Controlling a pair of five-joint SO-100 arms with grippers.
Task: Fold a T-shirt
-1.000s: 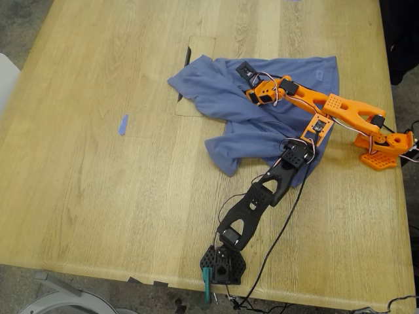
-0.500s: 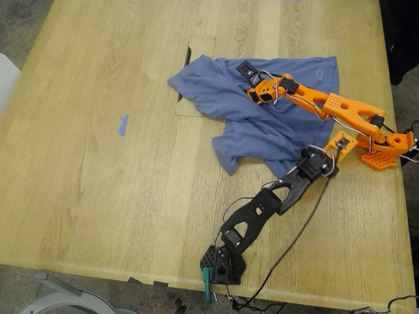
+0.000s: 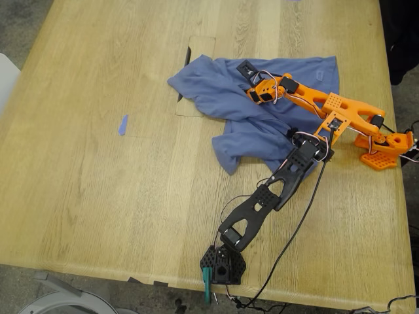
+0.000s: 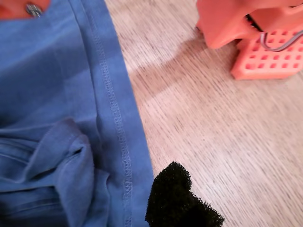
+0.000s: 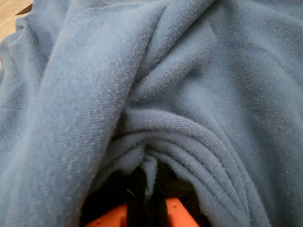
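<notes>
One T-shirt (image 3: 262,104) lies rumpled on the wooden counter (image 3: 98,183), toward the exterior view's right, bunched into ridges with no print showing. Two arms reach onto it. The orange one, based at the exterior view's right edge, stretches across the cloth, and my second gripper (image 3: 252,77) sits down in the folds near the shirt's upper middle. In the second wrist view the blue fabric is gathered into a tight pleat running straight into the orange fingers (image 5: 177,213), which look clamped on that bunch of shirt.

The black arm, based at the near edge of the counter in the exterior view, reaches up toward the shirt's hem at that view's right. My first gripper (image 3: 308,147) hovers at that hem, close to the orange arm's links. In the first wrist view a stitched hem (image 4: 116,113) runs beside bare wood, a black foam-padded fingertip (image 4: 180,198) pokes in over the edge of the cloth, and the orange arm's base (image 4: 265,52) stands on the wood beyond. Only that one tip shows, so I cannot tell whether those fingers are apart or together.

Also on the counter: one small strip of blue tape (image 3: 122,124), well apart from the shirt toward the exterior view's left, and one rectangular cut-out panel (image 3: 200,49) partly under the shirt's far corner.
</notes>
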